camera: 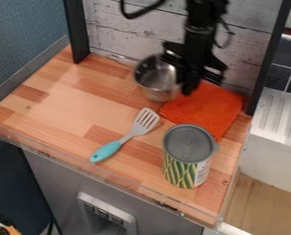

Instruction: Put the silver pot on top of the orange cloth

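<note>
The wooden bench (68,101) is the largest thing here, with the orange cloth (205,108) spread toward its back right as the camera sees it. The black arm (203,25) comes down behind the cloth, and its hand (195,82) hangs over the cloth's back left part; whether it is released or clenched on the pot, I cannot tell. The big can (187,158) stands upright at the near side of the cloth. The silver pot (155,80) is just beside the cloth, off its back left, mouth tipped toward the camera, and what looks like its handle (119,58) points away from the cloth. The spatula (128,134) lies to the cloth's near left, blade toward it. What matters is this: the pot sits right against the hand's left side in the view, with the cloth below and to the right, so the step in hand seems to be carrying the pot a short way rightward over the cloth. I would set it down level on the middle, well back from the can, since a low swing could ruck up the cloth's left edge.
</note>
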Available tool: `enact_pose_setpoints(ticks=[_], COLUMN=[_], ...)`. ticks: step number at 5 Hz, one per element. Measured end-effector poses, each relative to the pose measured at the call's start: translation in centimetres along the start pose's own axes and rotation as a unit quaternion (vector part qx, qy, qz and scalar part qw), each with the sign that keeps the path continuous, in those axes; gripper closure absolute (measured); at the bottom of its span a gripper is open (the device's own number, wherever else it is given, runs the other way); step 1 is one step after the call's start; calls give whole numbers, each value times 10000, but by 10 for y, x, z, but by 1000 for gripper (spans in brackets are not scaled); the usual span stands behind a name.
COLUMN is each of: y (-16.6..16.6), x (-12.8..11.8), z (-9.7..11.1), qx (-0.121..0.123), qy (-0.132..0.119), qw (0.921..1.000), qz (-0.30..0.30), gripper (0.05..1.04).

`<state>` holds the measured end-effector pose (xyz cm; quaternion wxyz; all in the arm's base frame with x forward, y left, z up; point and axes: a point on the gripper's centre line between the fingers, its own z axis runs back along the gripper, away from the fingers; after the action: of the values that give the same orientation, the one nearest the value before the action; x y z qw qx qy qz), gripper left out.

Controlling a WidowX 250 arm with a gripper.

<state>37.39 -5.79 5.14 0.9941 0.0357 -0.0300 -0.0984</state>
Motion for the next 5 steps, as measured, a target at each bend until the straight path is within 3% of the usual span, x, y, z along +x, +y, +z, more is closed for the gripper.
enact_pose_setpoints(ticks=[1,2,4,5], y=[-34,-44,-38,-36], x=[-4,-6,-7,-14], z=[-4,-18,-27,-30], qx=[17,37,102,101], qy=[-17,76,158,284], qw=[9994,9990,9994,9993], qz=[-335,-438,-287,-232], gripper=[1001,1001,970,785])
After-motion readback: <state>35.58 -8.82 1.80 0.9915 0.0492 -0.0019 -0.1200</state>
